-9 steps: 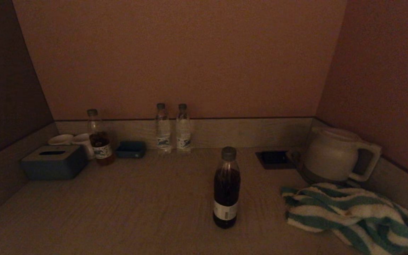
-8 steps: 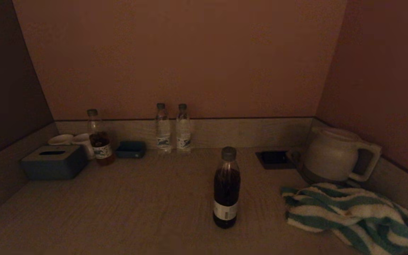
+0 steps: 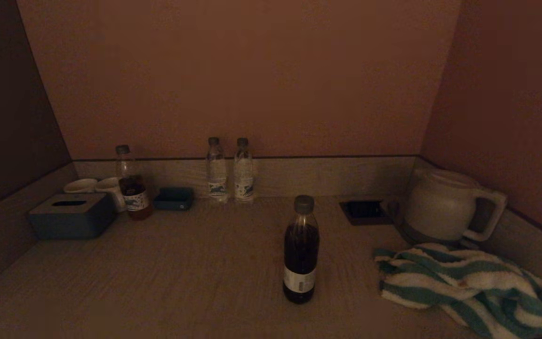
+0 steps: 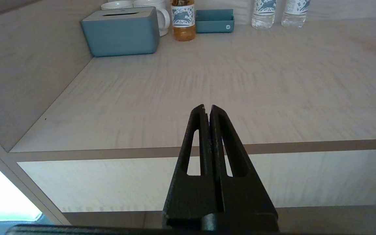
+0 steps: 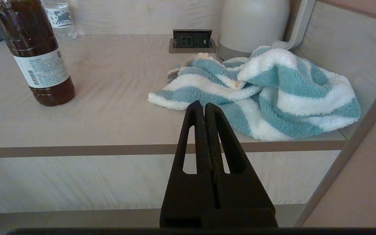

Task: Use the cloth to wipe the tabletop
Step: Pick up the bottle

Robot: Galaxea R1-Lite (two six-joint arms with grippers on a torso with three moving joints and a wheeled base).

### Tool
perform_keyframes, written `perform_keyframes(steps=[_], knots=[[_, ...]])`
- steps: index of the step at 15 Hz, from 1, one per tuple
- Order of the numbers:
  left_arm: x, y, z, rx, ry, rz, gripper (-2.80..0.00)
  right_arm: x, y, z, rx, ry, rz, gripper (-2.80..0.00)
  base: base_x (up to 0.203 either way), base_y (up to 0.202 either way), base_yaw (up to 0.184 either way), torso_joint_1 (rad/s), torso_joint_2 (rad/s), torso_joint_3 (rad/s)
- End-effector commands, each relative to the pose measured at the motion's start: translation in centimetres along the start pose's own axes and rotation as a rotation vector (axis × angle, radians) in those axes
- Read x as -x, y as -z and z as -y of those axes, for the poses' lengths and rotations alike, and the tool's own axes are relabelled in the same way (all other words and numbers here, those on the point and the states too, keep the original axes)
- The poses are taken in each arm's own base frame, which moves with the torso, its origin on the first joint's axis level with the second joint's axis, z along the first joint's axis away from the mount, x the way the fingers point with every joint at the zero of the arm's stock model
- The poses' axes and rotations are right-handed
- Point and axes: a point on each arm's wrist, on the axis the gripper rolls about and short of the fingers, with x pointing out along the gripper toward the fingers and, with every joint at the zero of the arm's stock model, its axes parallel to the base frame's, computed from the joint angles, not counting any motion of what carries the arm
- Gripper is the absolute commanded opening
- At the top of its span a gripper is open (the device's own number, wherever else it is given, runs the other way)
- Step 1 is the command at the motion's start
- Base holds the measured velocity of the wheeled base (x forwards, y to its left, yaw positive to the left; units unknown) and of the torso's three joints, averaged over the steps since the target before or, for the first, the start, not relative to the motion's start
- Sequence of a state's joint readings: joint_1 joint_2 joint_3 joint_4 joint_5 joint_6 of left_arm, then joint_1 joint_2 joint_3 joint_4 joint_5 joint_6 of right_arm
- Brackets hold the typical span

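The teal-and-white striped cloth (image 3: 468, 282) (image 5: 263, 91) lies crumpled at the front right of the wood-grain tabletop (image 3: 181, 273) (image 5: 109, 98) (image 4: 240, 81), just in front of the white kettle. My right gripper (image 5: 204, 105) is shut and empty, held off the table's front edge, short of the cloth. My left gripper (image 4: 207, 107) is also shut and empty, in front of the table's front edge on the left side. Neither gripper shows in the head view.
A dark drink bottle (image 3: 301, 249) (image 5: 34, 52) stands mid-table, left of the cloth. The white kettle (image 3: 445, 205) and a socket (image 3: 364, 212) sit back right. Two water bottles (image 3: 229, 169), a tea bottle (image 3: 132, 186), a tissue box (image 3: 71, 216), cups and a small tray line the back left.
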State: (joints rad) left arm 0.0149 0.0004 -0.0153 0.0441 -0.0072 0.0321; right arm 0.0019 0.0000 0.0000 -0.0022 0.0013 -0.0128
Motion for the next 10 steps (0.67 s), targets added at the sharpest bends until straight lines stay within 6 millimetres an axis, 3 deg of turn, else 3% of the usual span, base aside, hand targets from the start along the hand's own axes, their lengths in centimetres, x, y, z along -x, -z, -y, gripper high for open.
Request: perform_keyframes(steps=[1,10], knots=[[-0.01,0.0,0.0,0.0,0.0,-0.001,-2.8,-0.01,-0.01,0.0,0.001,0.0,-0.001,-2.8,0.0,0.0,0.0,0.0,0.0,0.0],[-0.01,0.0,0.0,0.0,0.002,-0.001,-2.8,0.13,-0.5,0.01,0.025,0.003,0.016,-2.8,0.0,0.0,0.0,0.0,0.0,0.0]])
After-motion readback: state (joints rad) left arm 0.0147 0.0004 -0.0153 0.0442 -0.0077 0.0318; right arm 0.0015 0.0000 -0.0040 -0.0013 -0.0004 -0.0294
